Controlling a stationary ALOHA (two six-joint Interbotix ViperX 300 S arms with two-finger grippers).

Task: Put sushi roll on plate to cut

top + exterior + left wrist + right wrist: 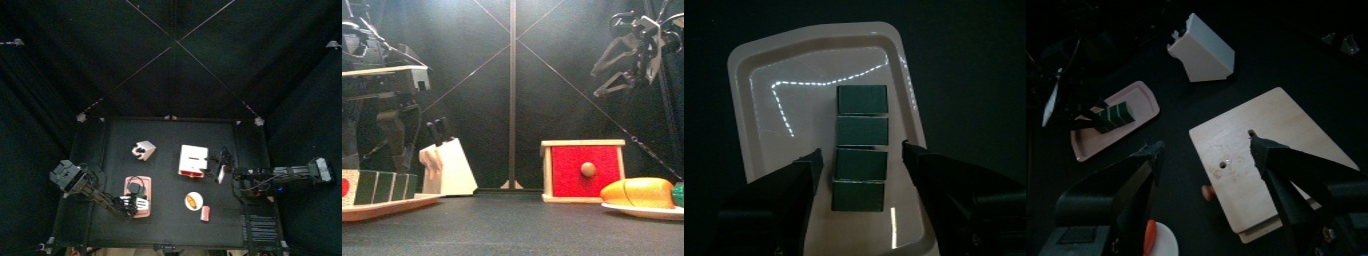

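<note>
The pinkish plate (778, 110) lies at the table's front left and also shows in the top view (139, 181). The sushi roll (862, 125), a row of several dark green pieces, lies along the plate's middle. In the front view the roll (380, 185) rests on the plate (409, 205). My left gripper (862, 162) is low over the plate. Its jaws are open and stand on either side of the roll's near end, with small gaps. My right gripper (1207, 143) is open and empty, held high over the white-and-red box (195, 160).
A white knife block (449, 165) stands behind the plate. The red-fronted box (584, 172) with a wooden top (1280, 150) stands mid-table. A small white dish (643, 210) with an orange food piece (639, 190) sits at the front right.
</note>
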